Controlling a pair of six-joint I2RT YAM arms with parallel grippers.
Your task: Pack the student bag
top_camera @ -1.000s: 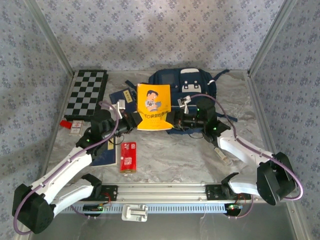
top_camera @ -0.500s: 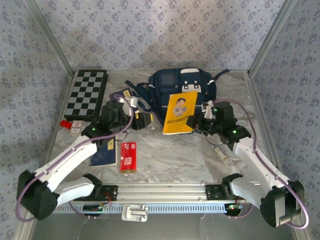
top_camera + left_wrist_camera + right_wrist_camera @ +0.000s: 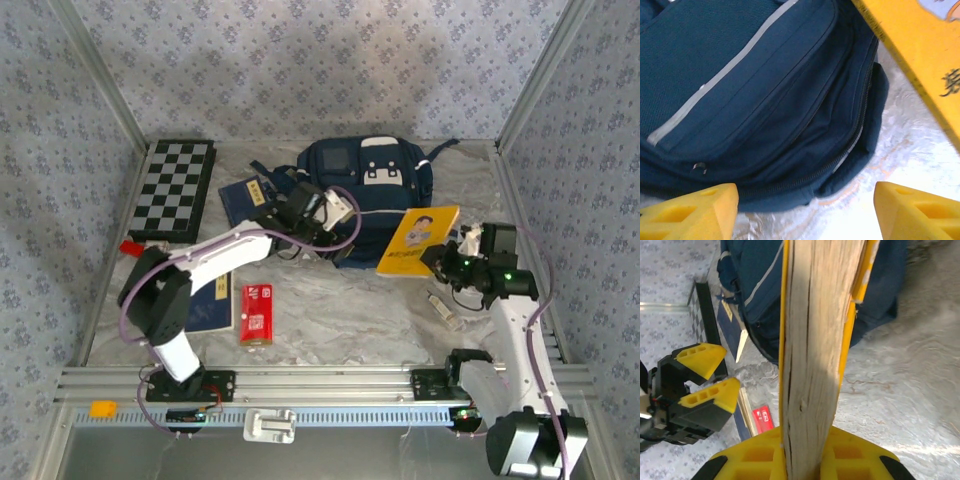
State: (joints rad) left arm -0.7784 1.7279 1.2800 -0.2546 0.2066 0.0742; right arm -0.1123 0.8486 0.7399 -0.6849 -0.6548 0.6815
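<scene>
The right gripper (image 3: 441, 259), clamped on the book (image 3: 420, 238), sits just right of the bag (image 3: 410, 188). The left gripper (image 3: 328, 214), jaws spread, hangs nearer, at its seemingly zipped front.

Overhead; wrists close, seemingly facing bag (image 3: 400, 195)

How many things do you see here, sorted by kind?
Bag: 1 (student bag)
Books: 3 (yellow book, navy booklet by bag, blue booklet)
Chessboard: 1
Red packet: 1
Small bottle: 1
Red-and-white item: 1
Total: 8
</scene>
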